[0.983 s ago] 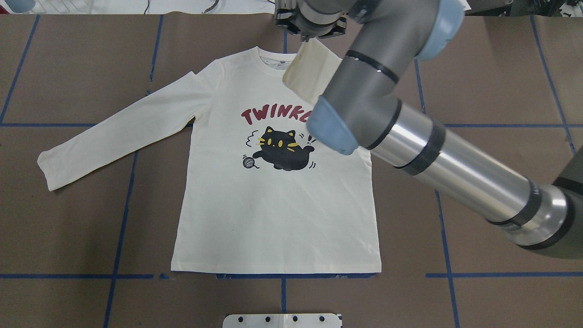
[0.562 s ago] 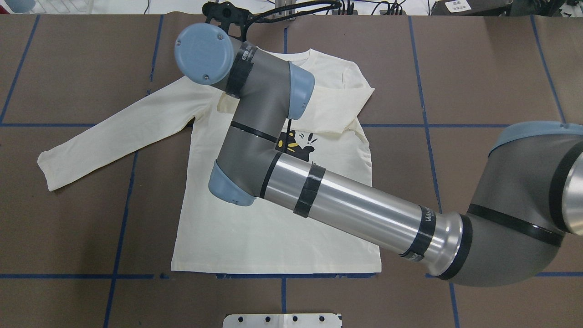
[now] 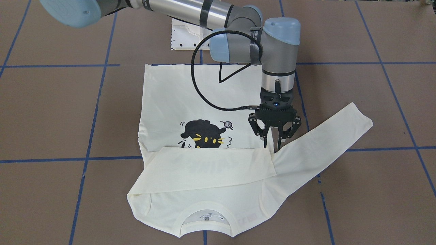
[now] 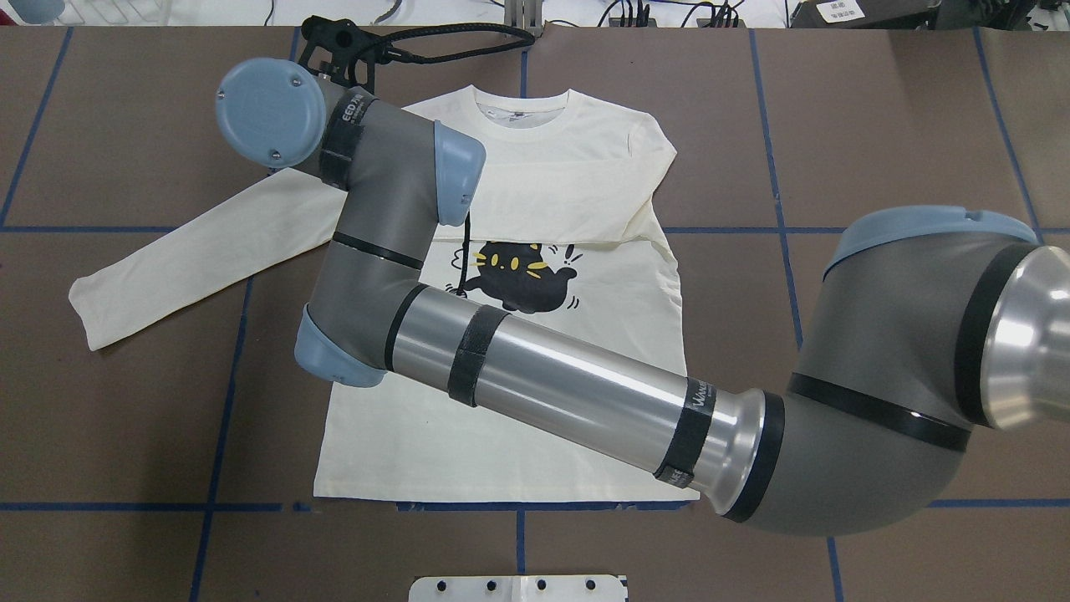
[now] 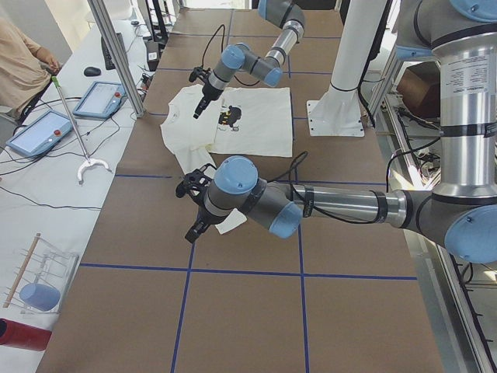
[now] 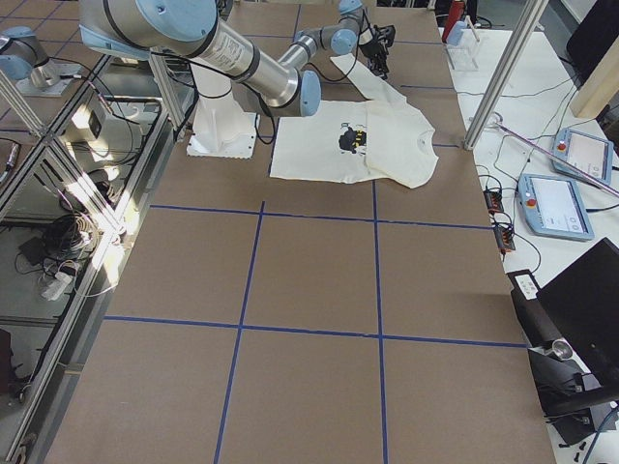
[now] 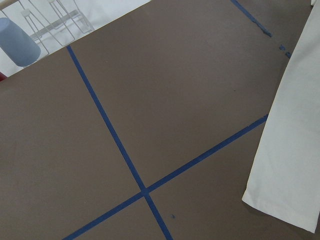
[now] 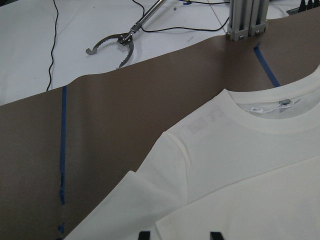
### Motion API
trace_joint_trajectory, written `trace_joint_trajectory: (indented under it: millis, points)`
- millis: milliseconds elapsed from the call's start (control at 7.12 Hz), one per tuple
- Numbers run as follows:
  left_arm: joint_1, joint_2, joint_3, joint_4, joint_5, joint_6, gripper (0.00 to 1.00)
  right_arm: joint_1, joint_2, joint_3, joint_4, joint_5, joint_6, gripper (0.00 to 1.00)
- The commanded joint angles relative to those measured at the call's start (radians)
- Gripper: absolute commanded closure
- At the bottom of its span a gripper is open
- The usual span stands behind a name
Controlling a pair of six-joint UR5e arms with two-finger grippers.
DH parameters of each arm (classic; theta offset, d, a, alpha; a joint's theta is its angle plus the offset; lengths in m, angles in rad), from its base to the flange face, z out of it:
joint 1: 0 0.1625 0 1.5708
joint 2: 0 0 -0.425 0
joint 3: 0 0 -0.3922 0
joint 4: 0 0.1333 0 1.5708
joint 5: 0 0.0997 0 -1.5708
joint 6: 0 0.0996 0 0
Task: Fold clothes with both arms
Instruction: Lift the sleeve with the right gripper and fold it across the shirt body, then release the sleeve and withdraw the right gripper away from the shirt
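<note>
the shirt [image 4: 518,418] is lying front up on the table [image 4: 878,125]. you are seeing one sleeve [image 3: 211,166] folded across its chest, with the right gripper [image 3: 271,145] hanging open just above its end. the other sleeve [image 4: 192,259] is sticking out unfolded, the left gripper [image 5: 194,229] hovering near it; open or closed, you cannot tell. the body is waiting too.

The brown counter [image 4: 919,125] is crossed by blue tape lines [image 4: 224,393], with a white base plate [image 4: 518,588] at its near edge. On the white bench [image 5: 46,194] alongside lie a tablet [image 5: 101,99], a grabber tool [image 8: 117,42], and a wire rack [image 7: 55,20] holding a blue cup [image 7: 17,40].
</note>
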Motion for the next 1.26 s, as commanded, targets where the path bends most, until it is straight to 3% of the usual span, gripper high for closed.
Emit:
trace_joint_trajectory:
  millis: [0,140,281,421,702,843,1124]
  points:
    - [0.002,-0.039,-0.011,-0.012,0.001,-0.003,0.00,0.060,0.017,0.001,-0.011,0.106,-0.037,0.00]
    - [0.002,-0.058,-0.018,-0.023,-0.001,-0.073,0.00,0.137,0.008,0.036,-0.069,0.241,-0.077,0.00]
    - [0.005,-0.057,-0.014,-0.126,-0.006,-0.183,0.00,0.197,-0.021,0.137,-0.232,0.330,-0.183,0.00]
    - [0.040,-0.046,-0.011,-0.285,-0.059,-0.228,0.00,0.243,-0.114,0.297,-0.332,0.396,-0.273,0.00]
    - [0.147,-0.027,-0.014,-0.379,-0.156,-0.392,0.00,0.344,-0.384,0.568,-0.361,0.516,-0.479,0.00]
    - [0.228,0.006,-0.012,-0.415,-0.116,-0.405,0.00,0.406,-0.517,0.672,-0.366,0.562,-0.602,0.00]
    - [0.355,0.037,-0.015,-0.420,0.043,-0.431,0.00,0.556,-0.796,0.848,-0.352,0.744,-0.893,0.00]
